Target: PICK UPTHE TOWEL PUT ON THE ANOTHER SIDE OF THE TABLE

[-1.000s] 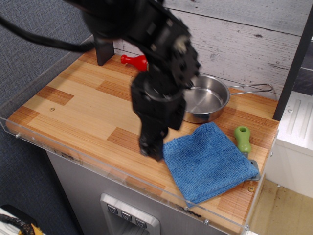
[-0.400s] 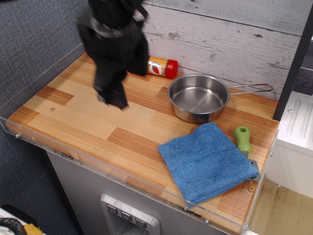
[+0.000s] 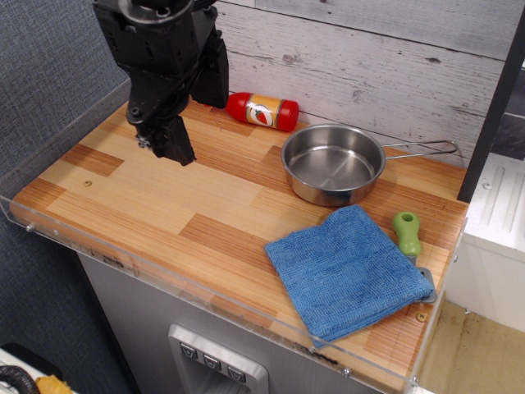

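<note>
The bright-blue towel point(image 3: 344, 270) lies flat on the front right part of the wood-plank table point(image 3: 156, 205), just in front of the steel pan point(image 3: 333, 162). My black gripper point(image 3: 166, 144) hangs over the back left part of the table, far from the towel, and holds nothing. Its fingers point down and overlap as one dark shape, but they are open.
A red and yellow bottle point(image 3: 264, 111) lies on its side by the white plank wall. A green-handled tool point(image 3: 407, 231) lies to the right of the towel. A clear acrylic guard point(image 3: 189, 289) runs along the table's front and left edges.
The gripper rose from the towel's left edge and swung to the back left of the table. The towel stayed flat where it lay. The red bottle came into view.
</note>
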Motion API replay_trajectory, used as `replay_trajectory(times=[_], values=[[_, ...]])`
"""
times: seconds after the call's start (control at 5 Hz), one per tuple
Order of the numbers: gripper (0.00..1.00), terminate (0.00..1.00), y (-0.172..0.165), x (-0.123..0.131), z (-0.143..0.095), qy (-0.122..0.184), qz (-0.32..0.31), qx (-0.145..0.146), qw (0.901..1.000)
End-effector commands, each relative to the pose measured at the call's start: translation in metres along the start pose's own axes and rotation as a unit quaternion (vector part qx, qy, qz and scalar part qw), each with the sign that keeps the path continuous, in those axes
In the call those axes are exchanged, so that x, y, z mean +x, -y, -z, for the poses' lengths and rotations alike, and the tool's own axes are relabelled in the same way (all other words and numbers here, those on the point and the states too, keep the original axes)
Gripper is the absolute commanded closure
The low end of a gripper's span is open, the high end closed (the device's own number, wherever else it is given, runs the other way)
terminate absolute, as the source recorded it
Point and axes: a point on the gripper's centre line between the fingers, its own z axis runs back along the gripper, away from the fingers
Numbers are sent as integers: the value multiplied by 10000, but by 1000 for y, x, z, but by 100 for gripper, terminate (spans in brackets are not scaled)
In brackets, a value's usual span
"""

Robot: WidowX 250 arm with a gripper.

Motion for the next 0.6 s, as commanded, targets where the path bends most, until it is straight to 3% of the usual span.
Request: replay_trajectory(times=[0.0, 0.2, 0.4], values=[[0, 0, -1, 3, -10, 21, -51, -214, 9998], [0, 0, -1, 3, -10, 21, -51, -214, 9998], [0, 100, -1, 3, -10, 21, -51, -214, 9998]])
